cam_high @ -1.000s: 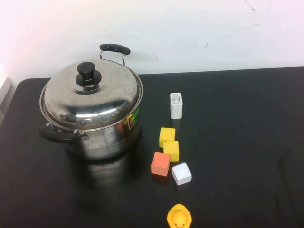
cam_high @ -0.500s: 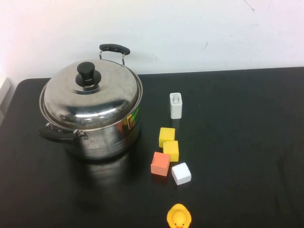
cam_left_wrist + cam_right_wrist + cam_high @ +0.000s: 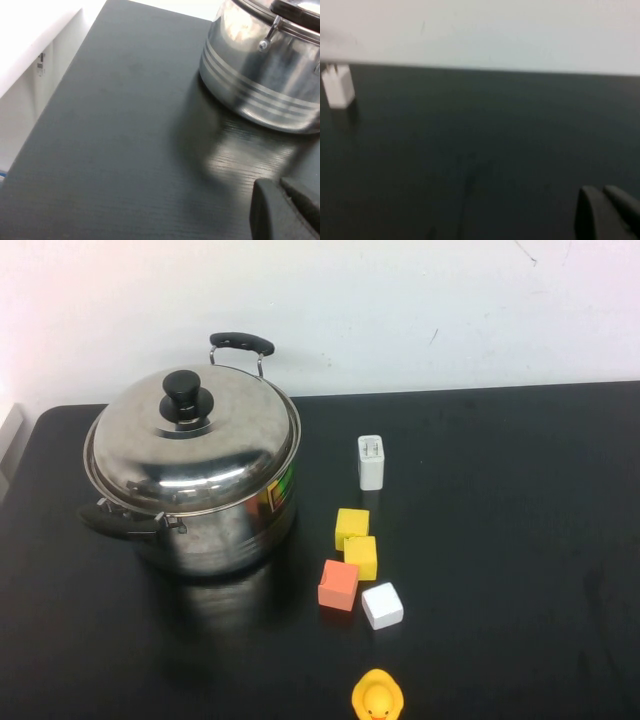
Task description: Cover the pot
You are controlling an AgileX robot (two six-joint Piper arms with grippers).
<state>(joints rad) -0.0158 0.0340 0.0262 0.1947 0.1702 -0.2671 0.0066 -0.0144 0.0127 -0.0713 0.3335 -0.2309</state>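
The shiny steel pot [image 3: 225, 530] stands on the left of the black table [image 3: 500, 540], with a coloured sticker [image 3: 283, 488] on its wall and black handles at the back [image 3: 241, 342] and front left [image 3: 115, 522]. A domed steel lid [image 3: 200, 445] with a black knob [image 3: 182, 392] sits on its rim. Neither arm shows in the high view. My left gripper [image 3: 277, 182] is shut and empty, low over the table and apart from the pot [image 3: 260, 75]. My right gripper [image 3: 600, 189] is shut and empty over bare table.
Right of the pot are a white charger [image 3: 371, 462], two yellow blocks [image 3: 351, 526], an orange block [image 3: 338, 585], a white block [image 3: 382, 605] and a yellow duck [image 3: 377, 698] at the front edge. The charger [image 3: 338, 86] also shows in the right wrist view.
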